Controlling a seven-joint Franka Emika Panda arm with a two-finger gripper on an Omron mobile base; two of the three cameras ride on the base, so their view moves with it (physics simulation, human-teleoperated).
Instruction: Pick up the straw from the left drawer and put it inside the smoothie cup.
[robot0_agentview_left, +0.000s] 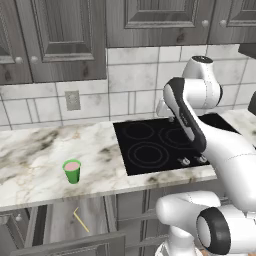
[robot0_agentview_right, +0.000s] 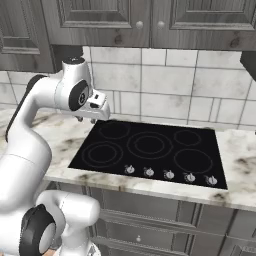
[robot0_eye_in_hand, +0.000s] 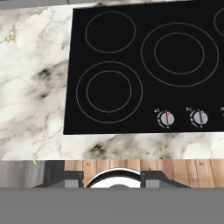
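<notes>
**While the straw waits in the drawer, your arm is parked short of the cooktop**

Because the gripper (robot0_agentview_right: 86, 120) hangs high in front of the counter's front edge, it is well apart from everything the task needs. Whether its fingers stand apart or together, you cannot tell from these views; nothing is seen held in them.

The straw (robot0_agentview_left: 81, 220) lies flat and slanted on the floor of the open left drawer (robot0_agentview_left: 65, 225), below the counter edge. The smoothie cup (robot0_agentview_left: 72, 171) stands upright on the marble counter (robot0_agentview_left: 35, 155), above the drawer and near its front edge.

Watch the descent: coming in from the right, you could clip the counter lip or the cup and tip the drink. The straw is thin and lies flat, so a shallow pinch may slip off or skid it across the drawer floor. Later, a tilted straw could nudge the light cup over.
</notes>
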